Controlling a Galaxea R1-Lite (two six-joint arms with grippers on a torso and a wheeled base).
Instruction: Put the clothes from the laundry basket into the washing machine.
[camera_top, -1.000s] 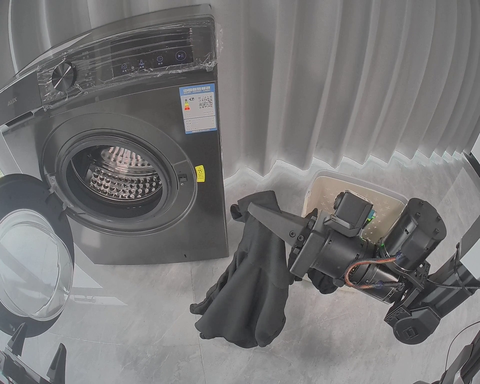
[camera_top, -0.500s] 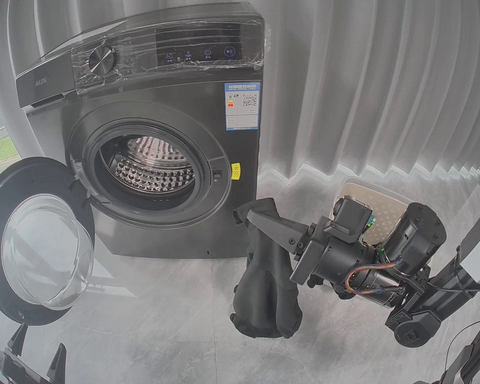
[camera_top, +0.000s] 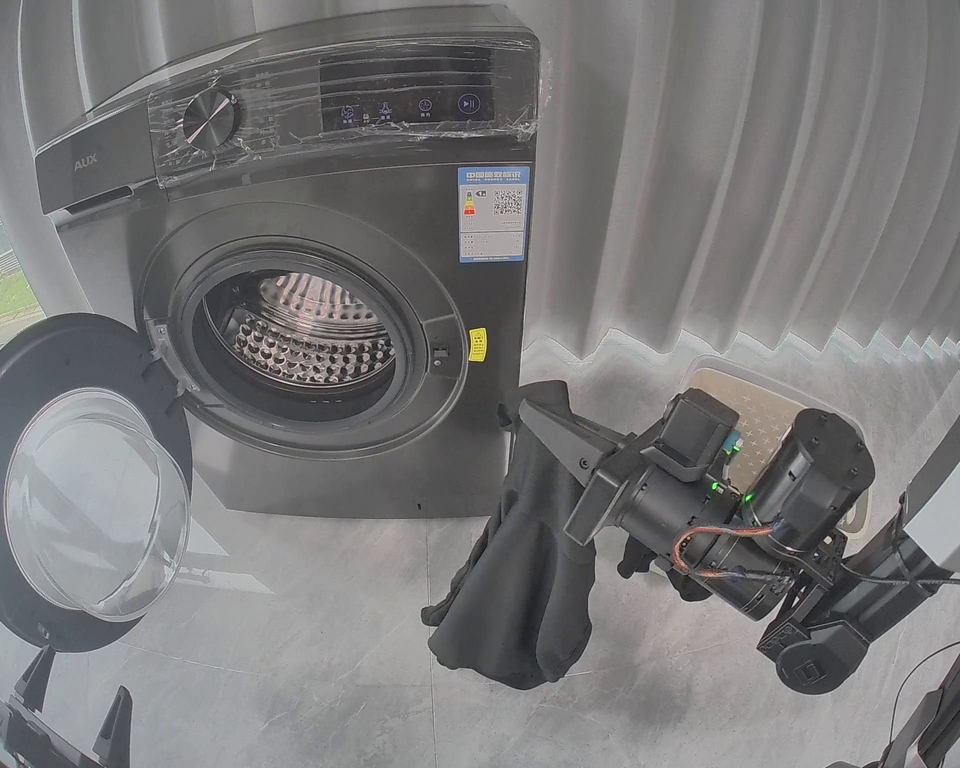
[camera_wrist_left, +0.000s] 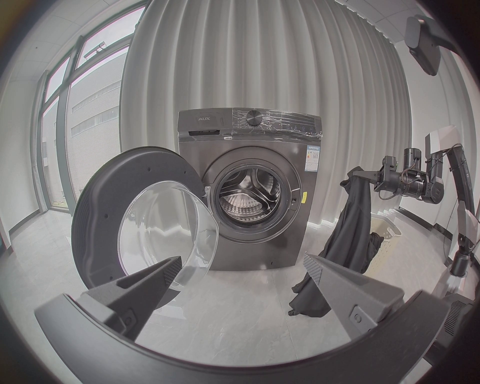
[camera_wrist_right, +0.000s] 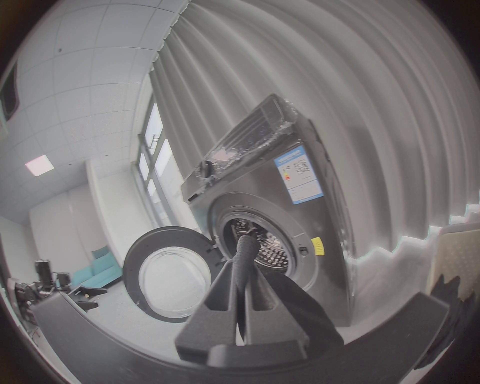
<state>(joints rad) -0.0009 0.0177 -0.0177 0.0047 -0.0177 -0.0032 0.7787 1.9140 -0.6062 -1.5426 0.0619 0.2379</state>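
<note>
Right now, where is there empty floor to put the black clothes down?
The grey floor in front of the washing machine, between its open door and the hanging black garment, is bare. The drum mouth is clear too. It is crowded by the laundry basket, where the right gripper holds the garment.

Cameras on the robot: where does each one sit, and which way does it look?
Head view: on the robot's head, looking forward and down at the washing machine and its open door; the right gripper shows, shut on a black garment.
Left wrist view: on the left arm, facing the machine's front; the open left gripper shows.
Right wrist view: on the right arm, facing the drum opening past its own gripper.
All three share the washing machine; head and left wrist views share the hanging garment.
</note>
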